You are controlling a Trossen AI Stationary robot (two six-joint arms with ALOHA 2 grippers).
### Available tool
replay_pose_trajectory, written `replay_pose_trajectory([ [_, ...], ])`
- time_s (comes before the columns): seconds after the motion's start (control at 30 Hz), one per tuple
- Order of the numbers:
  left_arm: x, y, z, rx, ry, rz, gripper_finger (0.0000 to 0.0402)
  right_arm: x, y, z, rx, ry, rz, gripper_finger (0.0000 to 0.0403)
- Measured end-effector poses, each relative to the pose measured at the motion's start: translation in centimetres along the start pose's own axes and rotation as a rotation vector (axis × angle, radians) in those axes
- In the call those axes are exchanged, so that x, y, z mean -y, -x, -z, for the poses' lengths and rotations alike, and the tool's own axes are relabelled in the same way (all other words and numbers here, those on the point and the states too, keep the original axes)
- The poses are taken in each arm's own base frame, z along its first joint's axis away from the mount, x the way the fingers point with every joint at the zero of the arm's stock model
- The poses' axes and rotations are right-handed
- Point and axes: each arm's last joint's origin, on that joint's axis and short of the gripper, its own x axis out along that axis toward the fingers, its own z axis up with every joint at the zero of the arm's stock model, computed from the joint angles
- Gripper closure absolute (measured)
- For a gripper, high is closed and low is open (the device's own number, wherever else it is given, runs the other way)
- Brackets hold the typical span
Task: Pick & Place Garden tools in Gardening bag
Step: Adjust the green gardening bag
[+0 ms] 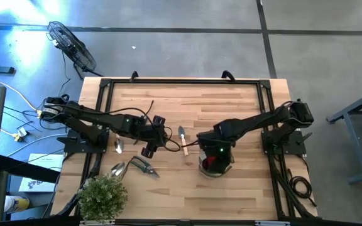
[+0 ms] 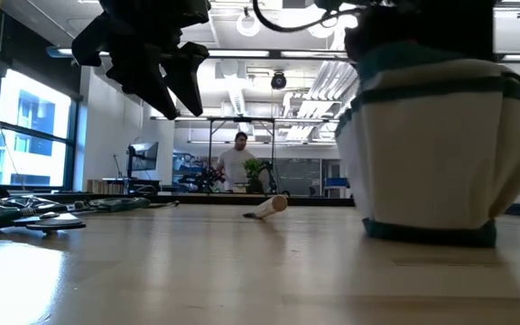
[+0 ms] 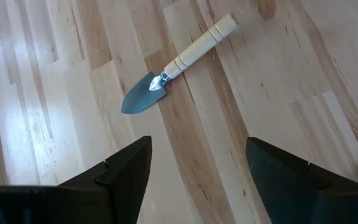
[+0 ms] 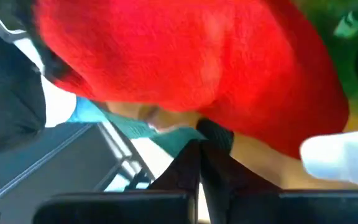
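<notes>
The left hand (image 3: 194,171), fingers spread, hovers just short of the trowel (image 3: 173,65), whose handle points away toward the bag (image 1: 215,164).

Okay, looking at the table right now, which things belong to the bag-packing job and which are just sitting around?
Job:
- wooden-handled trowel
- pruners
- silver scoops
- gardening bag
- red piece in the bag

Lying about:
- potted plant
- floor fan

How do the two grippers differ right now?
The left gripper is open and empty above the bare table, with the wooden-handled trowel lying ahead of it. The right gripper is shut, at the mouth of the bag beside a red piece. Both point downward.
</notes>
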Motion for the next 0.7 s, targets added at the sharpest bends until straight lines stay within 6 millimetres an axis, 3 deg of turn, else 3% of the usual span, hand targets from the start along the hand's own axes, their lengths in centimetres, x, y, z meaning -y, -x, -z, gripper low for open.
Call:
replay_pose_trajectory([
  [0.3, 0.0, 0.0, 0.0, 0.002, 0.004, 0.007, 0.0149, -0.4, 0.4, -1.5, 0.149, 0.138, -0.028, 0.04],
  [0.57, 0.1, 0.0, 0.0, 0.001, 0.007, 0.02, 0.0149, 0.2, 0.4, -1.0, 0.099, 0.068, 0.021, 0.04],
  [0.7, 0.1, 0.0, 0.0, 0.002, 0.006, 0.02, 0.0149, 0.3, 0.4, -0.9, 0.116, 0.121, 0.062, 0.04],
])
